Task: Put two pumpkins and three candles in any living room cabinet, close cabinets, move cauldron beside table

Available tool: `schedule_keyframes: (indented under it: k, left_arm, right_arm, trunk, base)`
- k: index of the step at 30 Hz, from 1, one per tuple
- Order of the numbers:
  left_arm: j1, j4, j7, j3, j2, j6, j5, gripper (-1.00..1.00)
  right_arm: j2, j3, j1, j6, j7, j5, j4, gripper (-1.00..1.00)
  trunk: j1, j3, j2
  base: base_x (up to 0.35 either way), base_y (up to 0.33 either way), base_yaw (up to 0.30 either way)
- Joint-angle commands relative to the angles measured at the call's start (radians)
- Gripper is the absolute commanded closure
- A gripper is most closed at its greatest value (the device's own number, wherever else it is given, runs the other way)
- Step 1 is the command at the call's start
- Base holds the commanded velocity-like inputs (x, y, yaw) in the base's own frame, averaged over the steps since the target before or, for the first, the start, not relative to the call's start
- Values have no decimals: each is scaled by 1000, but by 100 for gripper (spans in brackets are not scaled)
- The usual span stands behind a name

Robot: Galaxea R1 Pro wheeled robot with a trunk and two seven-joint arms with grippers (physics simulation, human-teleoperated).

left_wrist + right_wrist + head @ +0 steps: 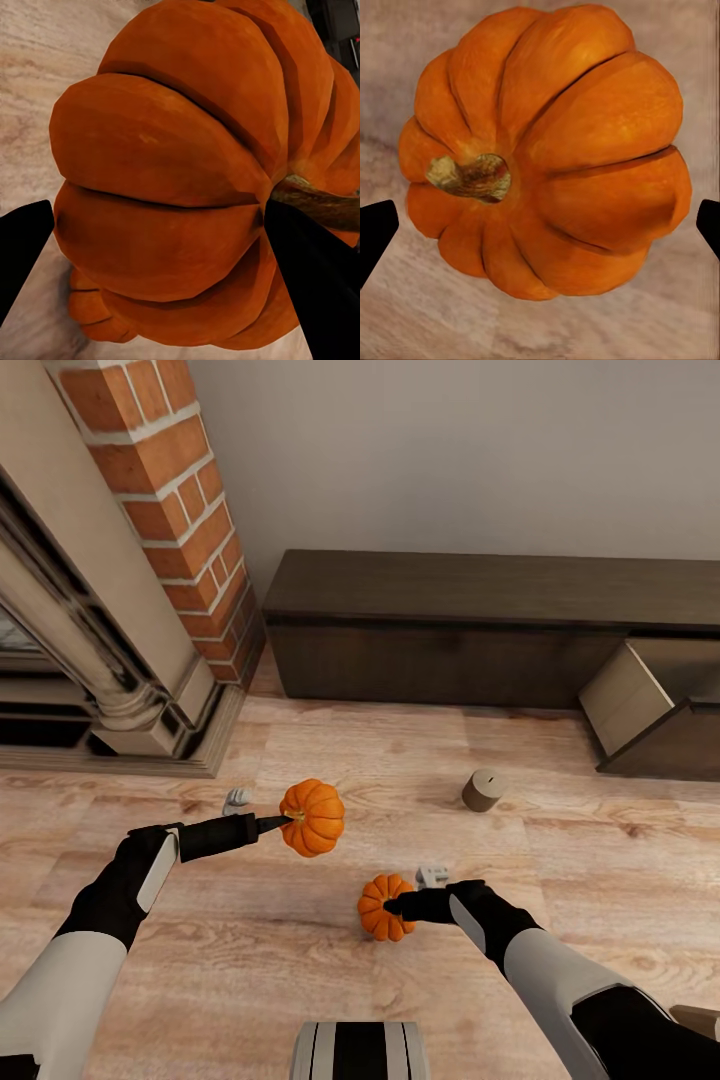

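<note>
The left gripper is clamping on 1 pumpkin, its dark fingers pressing the ribbed skin beside the brown stem. In the head view this pumpkin is sitting just below and left of frame centre, at the gripper's 3 o'clock.

The right gripper is hovering over the second pumpkin, which is resting on the wooden floor at about 5 o'clock from the first. In the right wrist view the fingertips are standing apart on either side of that pumpkin, with floor showing between them and its skin.

1 candle is standing upright on the floor at 3 o'clock from the held pumpkin, well apart from both.

The long dark cabinet is running along the wall at 12 o'clock, and 1 drawer at its right end is pulled out. A brick fireplace is rising at 10 o'clock.
</note>
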Motion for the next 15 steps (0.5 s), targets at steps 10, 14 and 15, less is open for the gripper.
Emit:
schedule_keyframes:
  k: [10, 14, 15]
  left_arm:
    - [0, 0, 4, 0, 0, 5, 5, 100]
    - [0, 0, 3, 0, 0, 6, 5, 100]
    - [0, 0, 1, 0, 0, 6, 5, 100]
  right_arm:
    - [0, 7, 0, -8, -10, -9, 0, -100]
    - [0, 7, 0, -8, -11, -9, 0, -100]
    - [0, 7, 0, -8, -11, -9, 0, -100]
  trunk:
    - [0, -1, 0]
    - [0, -1, 0]
    - [0, -1, 0]
  base:
    - [0, 0, 0]
    - [5, 0, 0]
    - [118, 0, 0]
